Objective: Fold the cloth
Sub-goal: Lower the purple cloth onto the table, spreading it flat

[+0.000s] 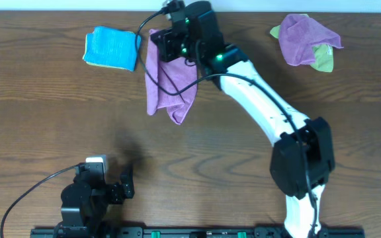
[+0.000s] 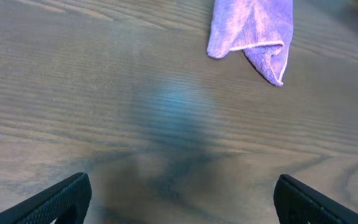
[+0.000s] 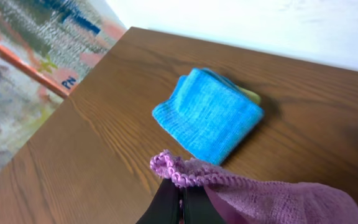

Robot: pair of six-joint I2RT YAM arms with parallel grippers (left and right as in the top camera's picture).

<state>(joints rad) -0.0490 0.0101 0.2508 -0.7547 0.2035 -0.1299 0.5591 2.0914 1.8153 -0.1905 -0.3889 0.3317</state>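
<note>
Big wood table (image 1: pixel 58 119), purple cloth (image 1: pixel 170 86) bunched up long at the far side, just beside the folded blue cloth (image 1: pixel 111 47). The right claw (image 3: pixel 182 199) is pinching its hem tight, the left claw (image 2: pixel 182 205) sits spread wide, well apart from it.

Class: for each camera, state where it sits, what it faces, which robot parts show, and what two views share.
Overhead: above the table, looking straight down; both arms show.
Left wrist: low over the wood, facing the lilac cloth end; open left gripper tips frame the bottom.
Right wrist: facing the blue cloth; right gripper, shut, pinches the lilac cloth's edge.
Shared: all three show the lilac cloth.
</note>
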